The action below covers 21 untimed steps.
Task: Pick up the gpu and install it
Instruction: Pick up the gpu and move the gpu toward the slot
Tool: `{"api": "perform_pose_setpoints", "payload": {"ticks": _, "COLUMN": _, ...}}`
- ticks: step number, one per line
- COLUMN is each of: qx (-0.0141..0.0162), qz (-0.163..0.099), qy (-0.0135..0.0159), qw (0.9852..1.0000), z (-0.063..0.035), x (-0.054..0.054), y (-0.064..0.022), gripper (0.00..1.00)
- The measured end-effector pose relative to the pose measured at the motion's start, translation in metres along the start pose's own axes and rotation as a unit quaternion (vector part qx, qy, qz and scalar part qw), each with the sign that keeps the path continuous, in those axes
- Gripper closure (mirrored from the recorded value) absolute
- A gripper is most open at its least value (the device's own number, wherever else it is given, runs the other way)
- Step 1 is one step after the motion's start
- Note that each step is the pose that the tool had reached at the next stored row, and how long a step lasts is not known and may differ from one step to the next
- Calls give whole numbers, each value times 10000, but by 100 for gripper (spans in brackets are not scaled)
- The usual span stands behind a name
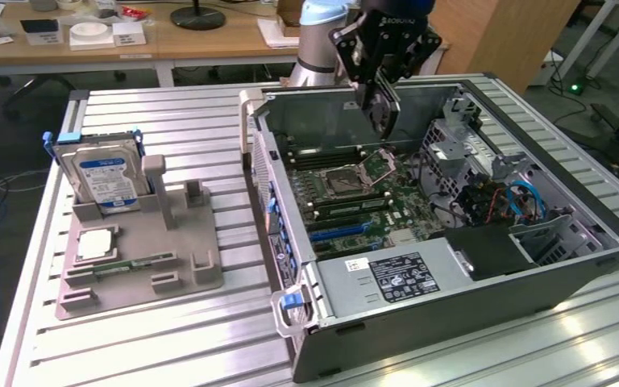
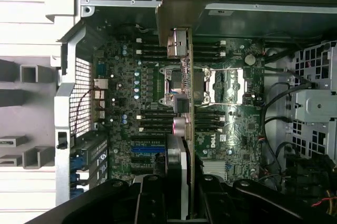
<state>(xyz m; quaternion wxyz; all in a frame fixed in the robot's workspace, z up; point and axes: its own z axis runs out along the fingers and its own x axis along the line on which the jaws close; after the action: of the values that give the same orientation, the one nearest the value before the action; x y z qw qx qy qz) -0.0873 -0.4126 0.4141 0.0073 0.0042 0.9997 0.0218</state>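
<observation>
Holding the gpu clenched upright in our fingers above the open computer case, we judge installation in hand, which calls for squaring its edge over the motherboard's blue slot.

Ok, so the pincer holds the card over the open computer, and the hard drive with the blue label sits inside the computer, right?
Not quite. The hard drive stands outside the computer, in the gray holder at the exterior view's left, as the exterior view shows. The pincer does hold the gpu card over the open computer.
</observation>
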Motion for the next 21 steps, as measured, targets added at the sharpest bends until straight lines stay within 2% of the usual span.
{"api": "perform_pose_setpoints", "payload": {"ticks": 14, "qx": -1, "qz": 0, "qy": -2, "qw": 10000, "z": 8, "x": -246, "y": 2, "gripper": 72}}
{"api": "perform_pose_setpoints", "payload": {"ticks": 21, "qx": 0, "qz": -1, "qy": -3, "qw": 10000, "z": 9, "x": -258, "y": 2, "gripper": 72}}
